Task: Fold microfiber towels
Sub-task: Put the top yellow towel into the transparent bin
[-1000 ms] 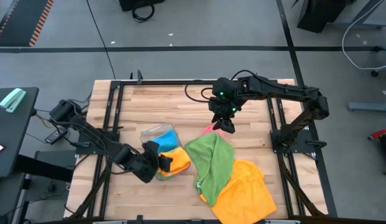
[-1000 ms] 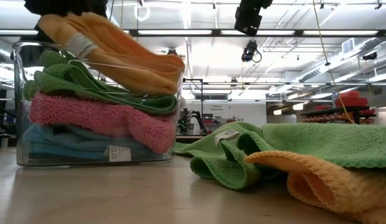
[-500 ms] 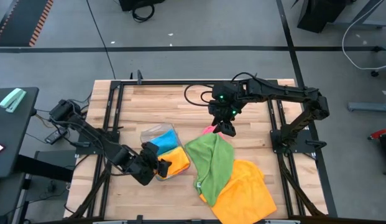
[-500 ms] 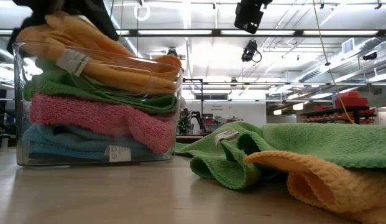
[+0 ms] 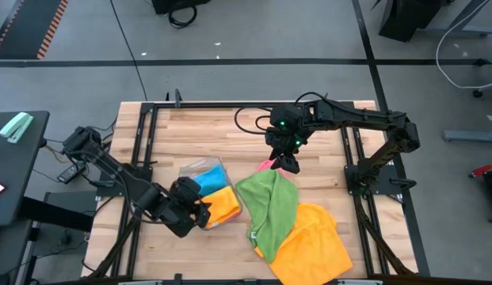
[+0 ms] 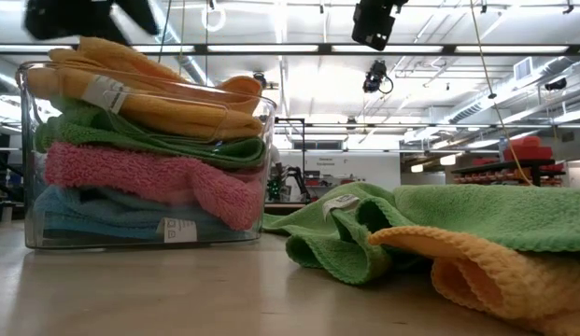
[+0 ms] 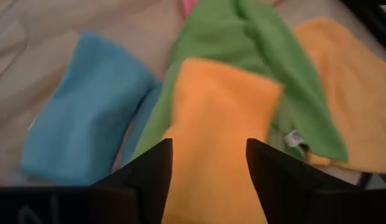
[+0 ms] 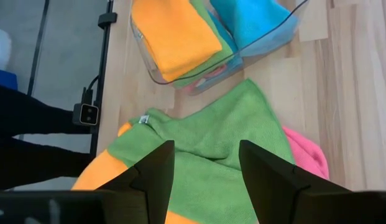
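Observation:
A clear tray (image 5: 200, 168) holds a stack of folded microfiber towels: blue, pink and green, with a folded orange towel (image 6: 149, 89) on top. My left gripper (image 5: 200, 212) hovers open just above that orange towel (image 7: 217, 124) and touches nothing. Right of the tray, a loose green towel (image 5: 271, 204) lies crumpled, partly over a loose orange towel (image 5: 317, 241). A pink towel (image 5: 265, 165) peeks out at the green one's far edge. My right gripper (image 5: 287, 162) hangs open above the pink towel.
Bare wooden tabletop (image 5: 206, 127) lies beyond the tray and to the left. Black frame rails (image 5: 143, 158) run along both sides of the table. The loose orange towel reaches the table's near edge.
My left gripper has opened and let go of the folded orange towel. It has then risen and rolled, drawing slightly toward the table's left. The orange towel has settled flat on the stack in the tray.

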Motion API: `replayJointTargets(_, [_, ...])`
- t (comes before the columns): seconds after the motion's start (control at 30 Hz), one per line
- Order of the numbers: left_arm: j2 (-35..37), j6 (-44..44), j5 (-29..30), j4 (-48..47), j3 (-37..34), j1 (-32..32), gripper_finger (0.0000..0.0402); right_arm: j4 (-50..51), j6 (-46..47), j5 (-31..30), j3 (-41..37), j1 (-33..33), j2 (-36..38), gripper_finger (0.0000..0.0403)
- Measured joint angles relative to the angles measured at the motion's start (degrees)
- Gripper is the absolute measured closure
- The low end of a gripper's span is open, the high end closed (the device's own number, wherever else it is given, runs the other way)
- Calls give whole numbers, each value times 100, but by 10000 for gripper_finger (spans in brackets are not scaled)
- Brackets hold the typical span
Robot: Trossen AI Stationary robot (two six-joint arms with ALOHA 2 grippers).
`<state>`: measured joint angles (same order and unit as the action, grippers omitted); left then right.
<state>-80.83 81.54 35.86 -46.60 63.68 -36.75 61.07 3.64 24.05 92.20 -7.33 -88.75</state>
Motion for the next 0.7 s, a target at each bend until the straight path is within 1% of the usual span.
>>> replayJointTargets(0.13, [-23, -901, 86, 371, 138, 271, 204, -17, 0, 0, 0, 0, 0, 215])
replayJointTargets(0.27, [-110, -1317, 359, 975, 64, 546, 216, -17, -19, -99, 0, 2, -2, 215])
replayJointTargets(0.33, [-263, -1607, 376, 1087, -4, 637, 221, -17, -36, -147, 0, 1, -2, 215])
replayJointTargets(0.4, [-455, -1988, 397, 1426, -101, 683, 226, -16, -35, -151, 0, 0, -2, 215])
replayJointTargets(0.5, [-812, -2754, 448, 2094, -227, 702, 232, -14, -31, -151, 0, 2, -2, 215])
replayJointTargets(0.57, [-1041, -3228, 546, 2270, -229, 681, 235, -13, 2, -151, 0, 2, -4, 215])
replayJointTargets(0.63, [-1238, -3352, 666, 2328, -229, 661, 240, -12, 47, -151, 0, 2, -4, 215])
replayJointTargets(0.7, [-1398, -3275, 680, 2329, -230, 651, 244, 0, 77, -150, 0, 2, -4, 215])
